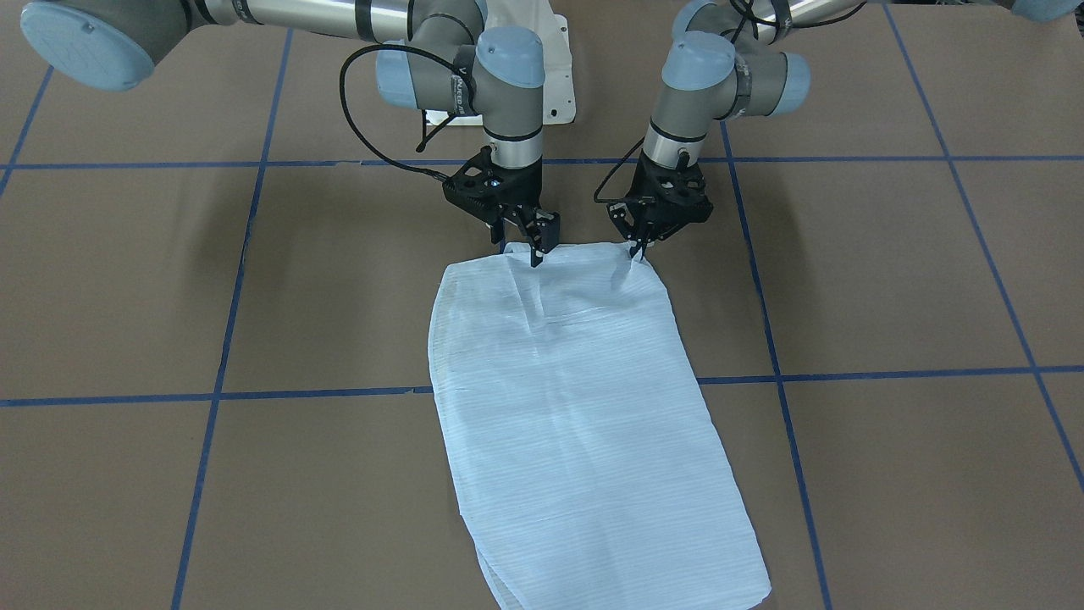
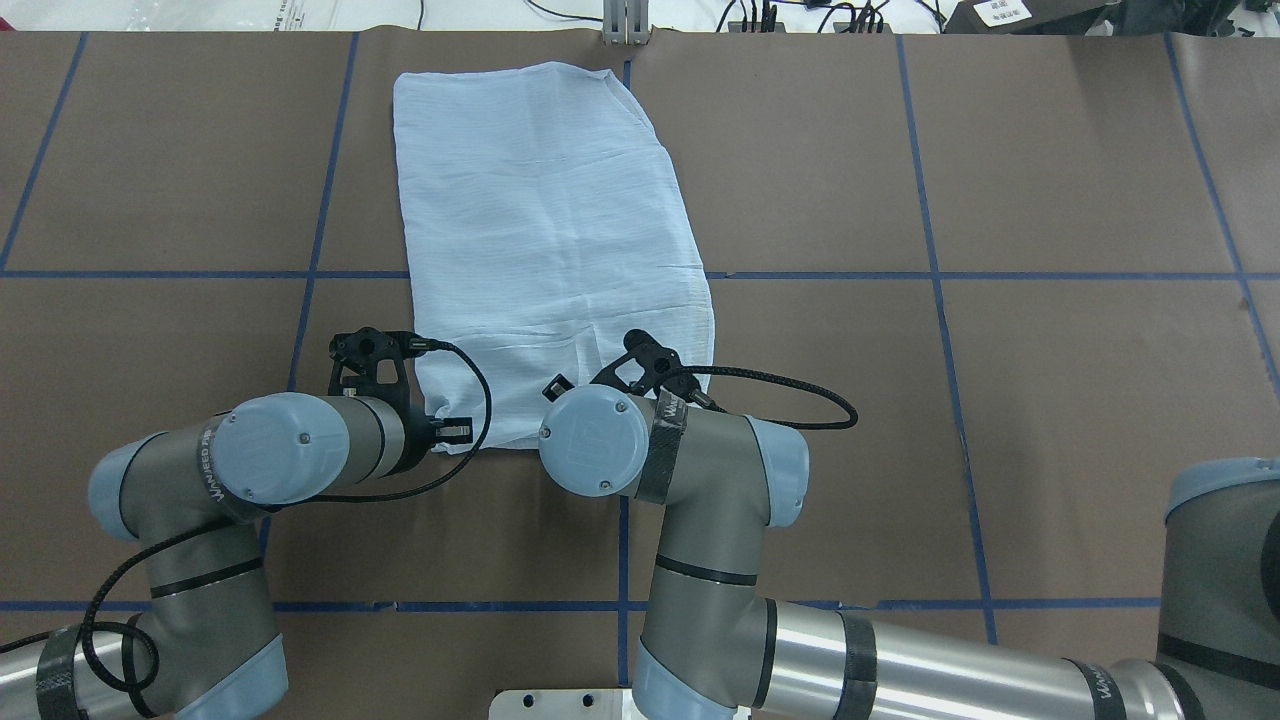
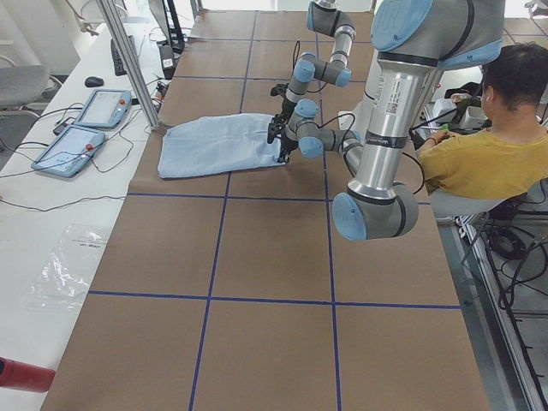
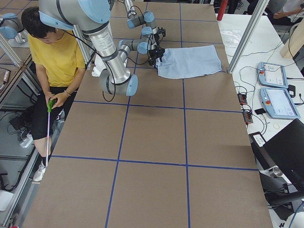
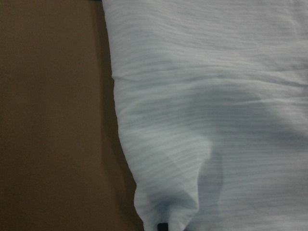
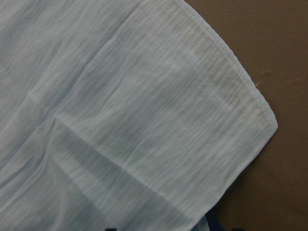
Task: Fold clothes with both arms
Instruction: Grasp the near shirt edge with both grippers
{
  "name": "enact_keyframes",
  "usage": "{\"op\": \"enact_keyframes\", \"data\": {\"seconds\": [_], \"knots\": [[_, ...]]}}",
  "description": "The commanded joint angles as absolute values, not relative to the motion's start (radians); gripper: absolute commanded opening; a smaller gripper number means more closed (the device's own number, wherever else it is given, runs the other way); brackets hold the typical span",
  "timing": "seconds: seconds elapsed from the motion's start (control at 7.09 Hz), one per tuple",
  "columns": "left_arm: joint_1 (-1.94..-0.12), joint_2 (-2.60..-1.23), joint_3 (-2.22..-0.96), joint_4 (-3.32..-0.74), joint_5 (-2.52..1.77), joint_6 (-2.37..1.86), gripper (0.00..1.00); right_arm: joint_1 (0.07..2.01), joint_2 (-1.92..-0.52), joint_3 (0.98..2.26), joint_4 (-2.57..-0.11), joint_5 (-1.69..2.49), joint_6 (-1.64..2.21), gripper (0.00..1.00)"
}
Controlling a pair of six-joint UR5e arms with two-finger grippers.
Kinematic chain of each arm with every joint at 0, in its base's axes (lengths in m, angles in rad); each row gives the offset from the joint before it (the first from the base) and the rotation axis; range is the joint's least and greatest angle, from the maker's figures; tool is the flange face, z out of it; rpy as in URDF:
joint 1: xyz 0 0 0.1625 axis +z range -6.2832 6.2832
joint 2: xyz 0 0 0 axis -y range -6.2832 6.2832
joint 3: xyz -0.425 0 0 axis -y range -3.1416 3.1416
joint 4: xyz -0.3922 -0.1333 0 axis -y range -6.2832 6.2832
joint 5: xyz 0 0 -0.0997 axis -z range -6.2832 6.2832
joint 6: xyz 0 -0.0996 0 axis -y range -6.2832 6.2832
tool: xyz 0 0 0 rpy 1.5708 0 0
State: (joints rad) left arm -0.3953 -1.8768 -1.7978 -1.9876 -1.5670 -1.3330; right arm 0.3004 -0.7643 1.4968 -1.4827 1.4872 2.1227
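The light blue pinstriped shirt [image 1: 576, 407] lies folded into a long strip on the brown table, running away from the robot; it also shows in the overhead view [image 2: 540, 230]. My left gripper [image 1: 637, 248] is shut on the shirt's near corner, where the fabric puckers up [image 5: 168, 207]. My right gripper [image 1: 518, 250] stands at the other near corner with its fingers apart over the shirt's edge. In the right wrist view the cloth [image 6: 144, 120] lies flat under it. In the overhead view the right wrist hides its fingers.
The white pedestal base [image 1: 555, 76] sits behind the grippers. Blue tape lines [image 1: 847, 373] cross the table. A seated operator [image 3: 505, 145] is beside the robot. Two tablets [image 3: 86, 128] and a metal post [image 3: 128, 60] stand past the shirt's far end.
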Motion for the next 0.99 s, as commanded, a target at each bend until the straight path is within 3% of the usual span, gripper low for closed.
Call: {"op": "enact_keyframes", "data": {"seconds": [0.0, 0.85], "knots": [[-0.394, -1.876, -1.798, -1.988, -1.566, -1.333, 0.00, 0.293, -0.761, 1.496, -1.482, 1.462, 2.158, 0.51], [-0.396, -1.875, -1.798, -1.988, -1.566, -1.333, 0.00, 0.282, -0.759, 1.488, -1.476, 1.422, 2.161, 0.45]]}}
